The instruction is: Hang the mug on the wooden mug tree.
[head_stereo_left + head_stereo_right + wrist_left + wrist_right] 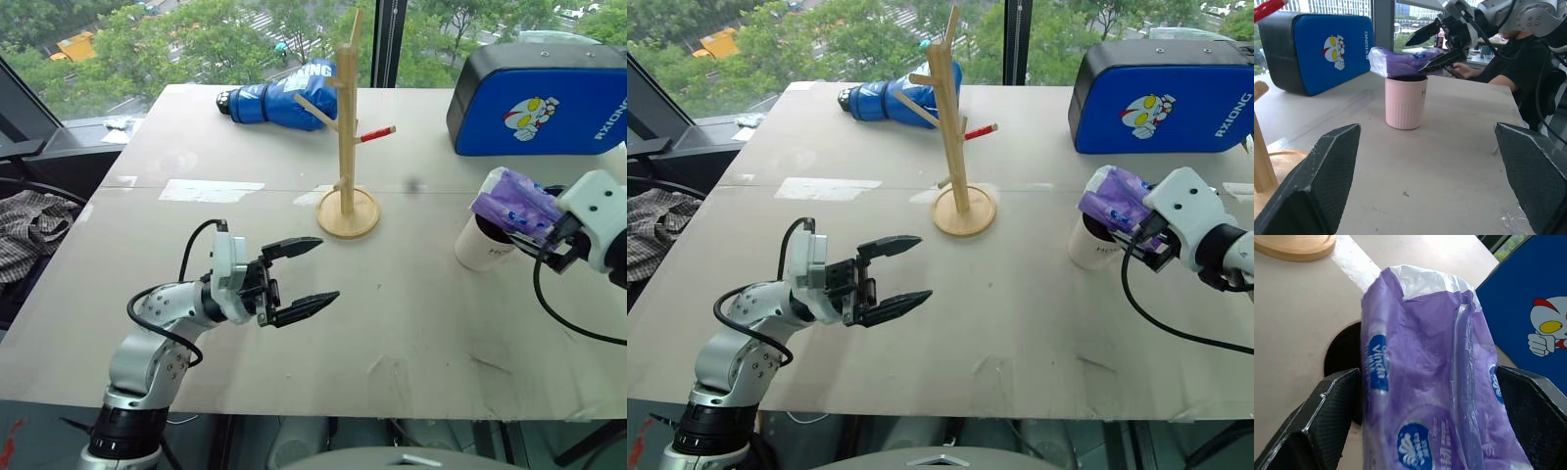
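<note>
- Step in hand: clearing the mug point(482, 247), by my read. A purple-and-white packet point(514, 204) lies across its mouth, so hanging hasn't started.
- Right gripper point(1439, 43): fingers spread wide, one on each side of the packet, right over the mug's mouth. Right wrist view shows both pads flanking the packet with gaps; not clamped on it. Can't tell if it's about to close or has just let go.
- Left gripper point(304, 277): jaws apart, nothing in them, hovering over the table point(411, 323) near-left, pointing right toward the mug, well apart from it.
- Mug location: upright on the table's right side, to the right of the wooden mug tree point(348, 147) and nearer than the blue case point(539, 98).
- Mug tree: upright at table centre, pegs bare, red-tipped peg pointing right.
- Next move needs: close on the packet, lift it out and park it aside, then find the handle and grip the mug so the handle can slide onto an upward-angled peg.
- Hard to make out: handle isn't visible, so orientation unknown. How deep the packet sits in the mug is hidden. Lettering on the mug is partly covered.
- Far side: blue boxing glove point(279, 98) behind the tree, not in the way.
</note>
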